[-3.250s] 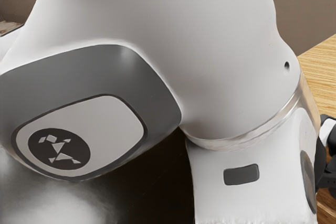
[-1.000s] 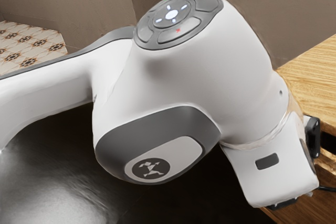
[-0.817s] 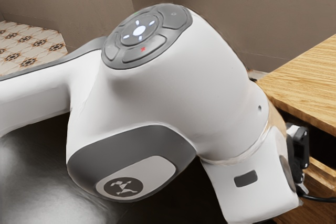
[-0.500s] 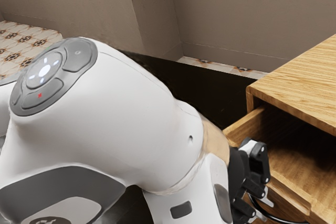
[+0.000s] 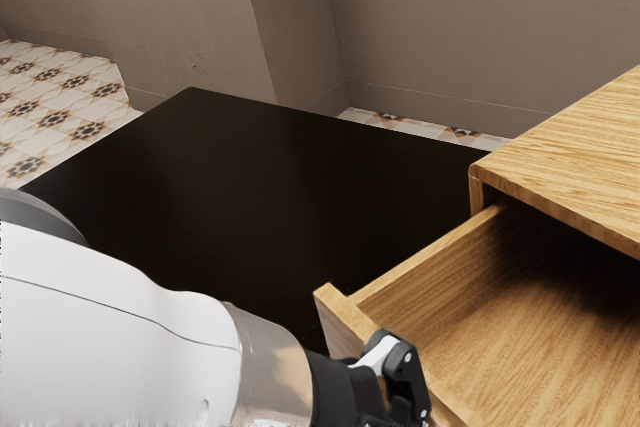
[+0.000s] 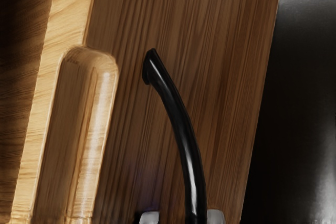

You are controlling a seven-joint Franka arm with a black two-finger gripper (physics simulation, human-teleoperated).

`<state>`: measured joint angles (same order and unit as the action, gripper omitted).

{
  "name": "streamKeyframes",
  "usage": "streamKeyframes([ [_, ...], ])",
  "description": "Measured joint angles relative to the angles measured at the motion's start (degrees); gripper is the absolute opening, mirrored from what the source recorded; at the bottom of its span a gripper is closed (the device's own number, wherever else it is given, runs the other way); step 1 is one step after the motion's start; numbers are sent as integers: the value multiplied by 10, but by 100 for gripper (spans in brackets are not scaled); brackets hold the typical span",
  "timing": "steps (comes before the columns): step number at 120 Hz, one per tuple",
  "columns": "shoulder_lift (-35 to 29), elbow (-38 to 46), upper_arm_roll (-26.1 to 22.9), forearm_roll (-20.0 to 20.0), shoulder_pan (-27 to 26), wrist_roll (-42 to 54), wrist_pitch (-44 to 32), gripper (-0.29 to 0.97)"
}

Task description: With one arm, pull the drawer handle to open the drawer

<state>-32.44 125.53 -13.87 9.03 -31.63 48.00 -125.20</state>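
Dark tabletop (image 5: 250, 187) stretches past the open drawer (image 5: 405, 269), gripper (image 5: 398, 389) at its front.

Drawer (image 5: 400, 269) farther out, arm (image 5: 120, 347) farther back.

The light-brown wooden drawer (image 5: 480, 317) shows streaky grain under a soft satin sheen. Its curved black handle (image 6: 181, 129) is smooth and glossy with a bright highlight. The black desk top (image 5: 250, 187) looks smooth and faintly reflective.
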Motion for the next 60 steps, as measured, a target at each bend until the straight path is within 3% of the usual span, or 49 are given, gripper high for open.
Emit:
streamKeyframes([
  [60,-49,37,-43,-6,33,-26,-3,-12],
])
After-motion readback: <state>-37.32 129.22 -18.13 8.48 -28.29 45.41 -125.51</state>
